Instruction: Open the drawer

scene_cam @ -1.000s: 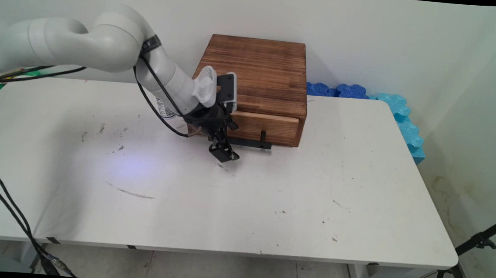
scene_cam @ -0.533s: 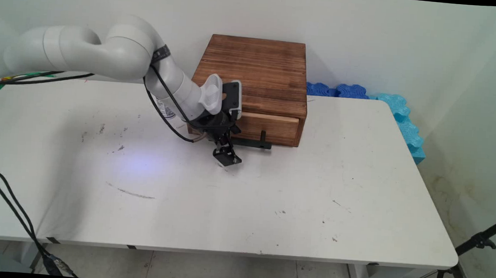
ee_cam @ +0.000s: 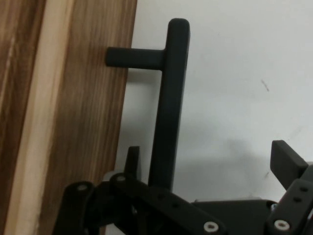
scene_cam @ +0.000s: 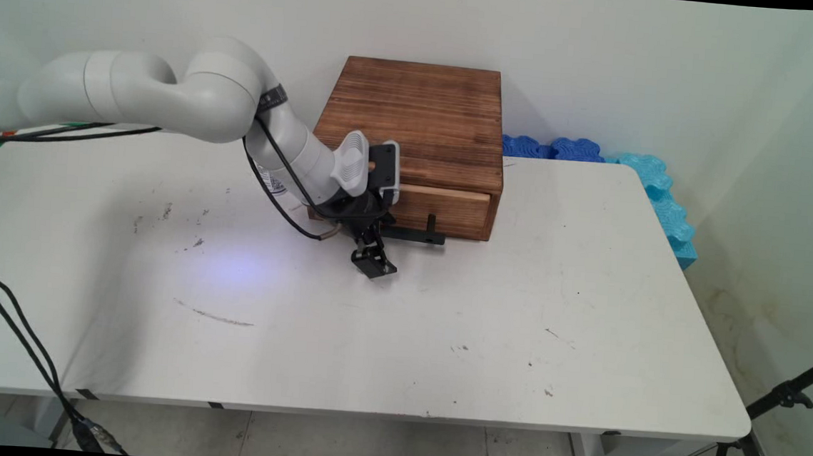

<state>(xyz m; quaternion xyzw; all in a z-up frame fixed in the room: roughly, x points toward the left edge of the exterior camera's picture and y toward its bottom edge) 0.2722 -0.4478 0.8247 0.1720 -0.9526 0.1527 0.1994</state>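
A brown wooden box [scene_cam: 415, 110] stands at the back of the white table [scene_cam: 442, 331], its drawer front [scene_cam: 451, 210] facing forward. A black bar handle [scene_cam: 420, 237] juts out from the drawer. My gripper [scene_cam: 373, 260] hangs low at the handle's left end, open. In the hand view the handle [ee_cam: 168, 103] runs up between the fingers, close to the left fingertip [ee_cam: 132, 157], while the right fingertip [ee_cam: 287, 162] stands well off it over bare table. The drawer front [ee_cam: 83, 112] fills the left of that view. Nothing is held.
Blue foam pieces [scene_cam: 618, 164] lie along the wall at the back right. Black cables [scene_cam: 25, 359] hang off the table's front left. A black stand [scene_cam: 773, 411] leans at the right, off the table.
The arm has swung a little to the right and down, bringing the gripper closer to the handle's left end. The box and drawer have not moved.
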